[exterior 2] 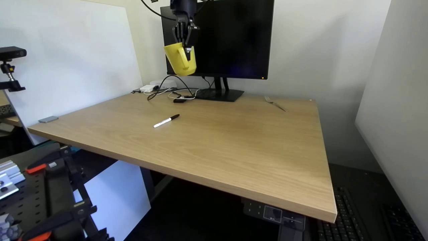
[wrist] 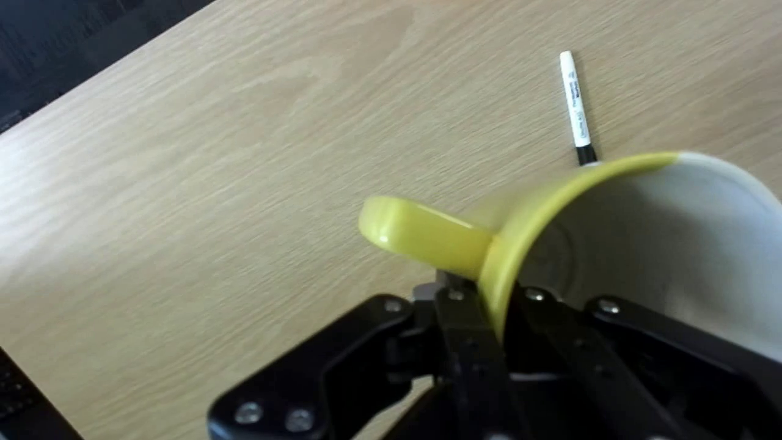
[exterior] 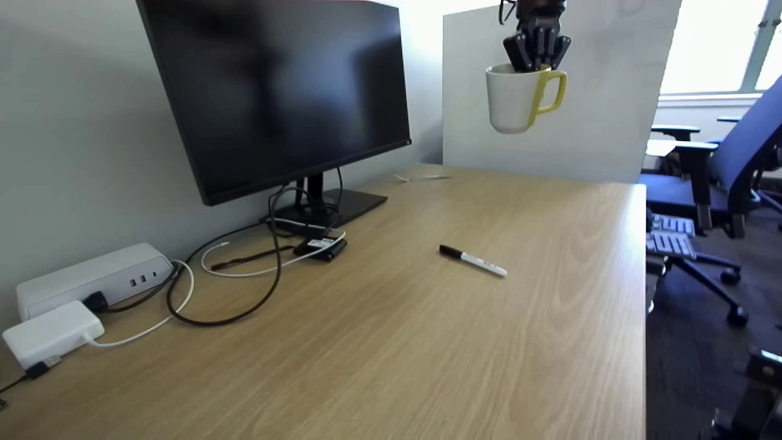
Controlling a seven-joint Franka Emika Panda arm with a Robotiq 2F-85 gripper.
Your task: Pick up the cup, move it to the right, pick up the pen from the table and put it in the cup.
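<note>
Pale wall [exterior: 79,165] and dark monitor [exterior: 287,91] are backing the table [exterior: 366,354]; your gripper [wrist: 495,296] is pinching the cup [exterior: 512,102] at its rim beside the handle, holding it tilted in the air; the pen [exterior: 473,261] is lying on the table, ungrasped; the lift is looking done, the views leaving unsettled how much rightward move is remaining; setting down, fetching the pen and dropping it in are seemingly waiting; in the wrist view the cup is hiding part of the pen's cap; both exterior views are cropping your gripper's top.
</note>
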